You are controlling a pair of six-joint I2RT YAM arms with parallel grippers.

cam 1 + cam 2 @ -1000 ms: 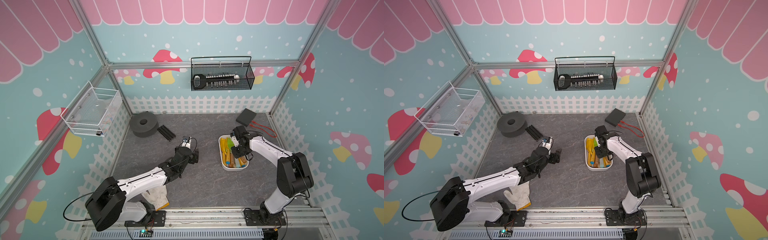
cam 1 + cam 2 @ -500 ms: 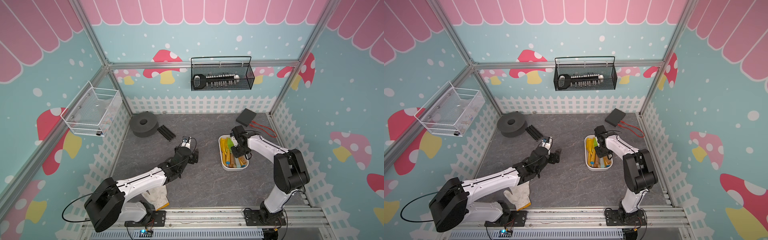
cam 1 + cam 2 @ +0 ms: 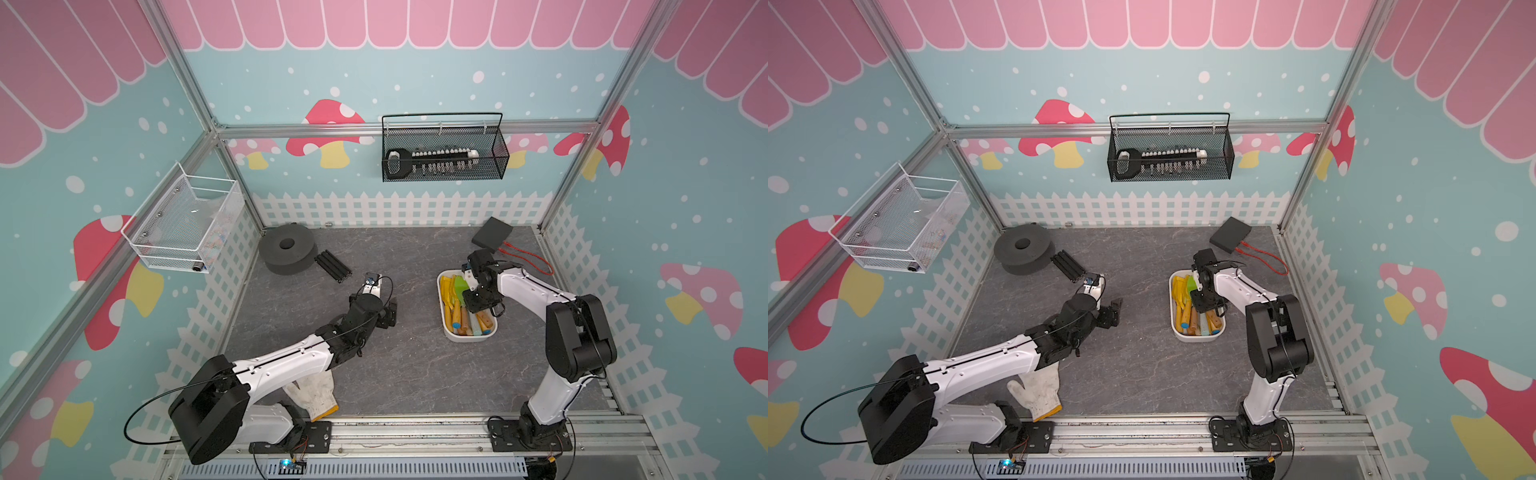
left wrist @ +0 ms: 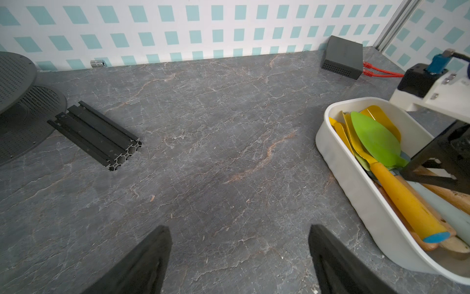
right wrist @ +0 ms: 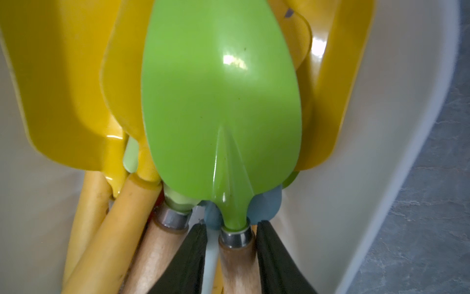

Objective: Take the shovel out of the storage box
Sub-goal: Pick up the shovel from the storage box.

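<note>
Right wrist view: the right gripper [image 5: 231,226] is hanging down into the storage box [image 5: 381,152]. Its two black fingers [image 5: 188,259] are straddling the wooden handle of the green shovel [image 5: 221,101], just behind the metal collar. One finger is lying against the handle. A pale strip is showing between the other finger and the wood, so I cannot tell whether the jaws are clamping.

The green shovel is lying on top of several yellow shovels [image 5: 63,89], with its blade pointing toward the far end of the storage box. In both top views the storage box is sitting on the table [image 3: 415,374] on the right arm's side, about midway between the near and far edges.

The left gripper [image 4: 239,227] is hovering over bare table near the middle, apart from the storage box. Its jaws are spread wide and holding nothing.
</note>
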